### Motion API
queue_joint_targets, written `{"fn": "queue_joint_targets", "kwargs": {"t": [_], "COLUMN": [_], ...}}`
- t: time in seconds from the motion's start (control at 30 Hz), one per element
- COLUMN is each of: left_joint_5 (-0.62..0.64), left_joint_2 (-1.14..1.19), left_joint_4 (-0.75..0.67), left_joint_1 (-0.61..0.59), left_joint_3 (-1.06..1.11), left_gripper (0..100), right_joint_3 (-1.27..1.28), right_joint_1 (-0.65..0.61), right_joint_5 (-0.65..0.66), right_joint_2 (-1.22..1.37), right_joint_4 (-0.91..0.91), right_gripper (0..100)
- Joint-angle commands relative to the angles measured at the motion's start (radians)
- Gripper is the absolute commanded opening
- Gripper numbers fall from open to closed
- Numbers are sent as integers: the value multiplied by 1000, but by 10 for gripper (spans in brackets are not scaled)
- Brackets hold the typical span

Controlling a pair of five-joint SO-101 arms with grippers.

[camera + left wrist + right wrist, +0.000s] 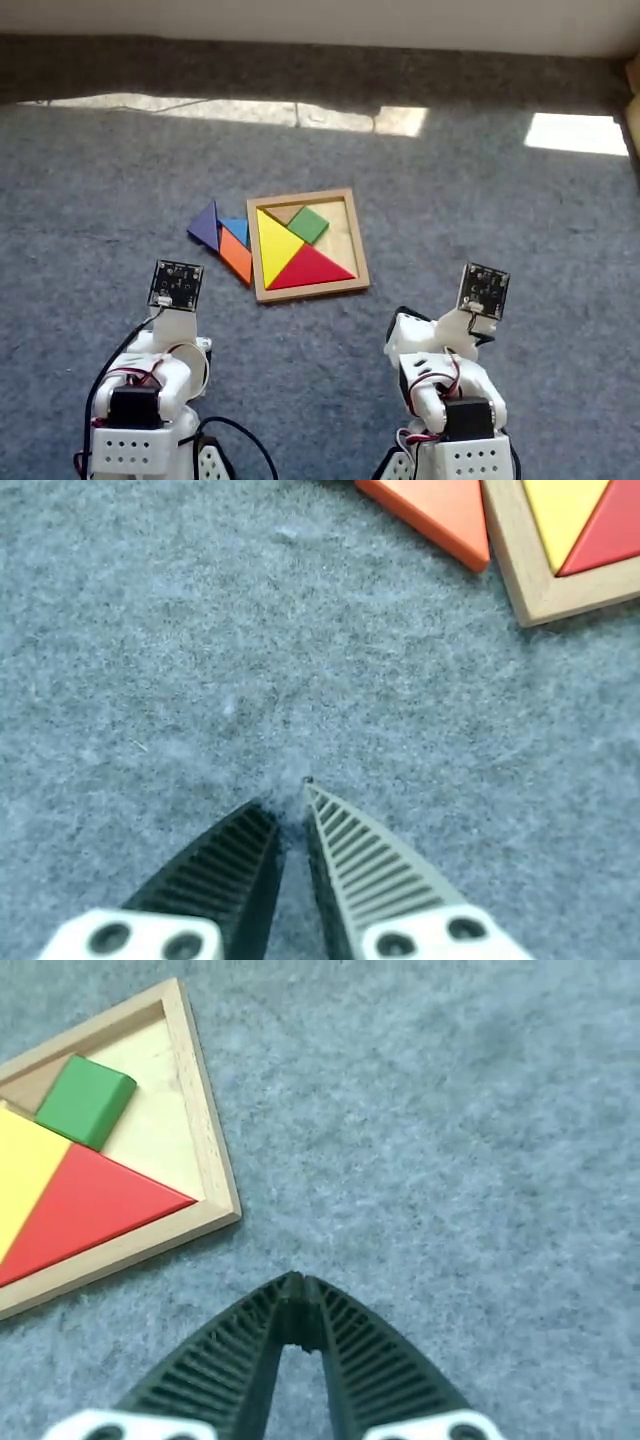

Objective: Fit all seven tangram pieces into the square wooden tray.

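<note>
Well, closest in, both arms sit low at the near edge of the grey carpet, well short of the puzzle. The left gripper is all but closed, with only a narrow slit between its fingers and nothing in it. The right gripper is pinched tip to tip, also empty. Further out lies the wooden tray, holding the yellow triangle, the red triangle, the green square and a brown piece at its far edge. Bare wood shows along the tray's right side. Against its left wall lies the orange piece, with the blue piece and the purple triangle touching just beyond. Those three are left to place, I reckon. The trouble is how tightly they huddle. Fingers coming down on the orange one could shove the tray or drag its neighbours, and thin flat pieces on soft pile may slip out of a pinch. The green square also sits turned beside the open space, so a newcomer could jam against it instead of dropping flat. Farthest off, sunlight patches cross the carpet.
</note>
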Motion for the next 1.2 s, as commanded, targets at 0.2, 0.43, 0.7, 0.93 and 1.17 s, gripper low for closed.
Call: {"fn": "queue_joint_targets", "kwargs": {"t": [0.2, 0.43, 0.7, 0.93, 1.17], "left_joint_5": [-8, -333, -419, -417, -199], "left_joint_2": [-22, -19, 99, 639, 1135], "left_joint_4": [2, -14, -63, -49, -103], "left_joint_1": [-30, -125, -183, -180, -176], "left_joint_3": [-137, -312, -530, -783, -992], "left_gripper": [7, 8, 63, 106, 329], "right_joint_3": [127, 127, 127, 127, 127], "right_joint_1": [5, 5, 5, 5, 5], "right_joint_5": [3, 2, 2, 2, 2], "right_joint_2": [2, 2, 1, 1, -1], "right_joint_4": [25, 25, 25, 25, 25], "right_gripper": [5, 5, 5, 5, 5]}}
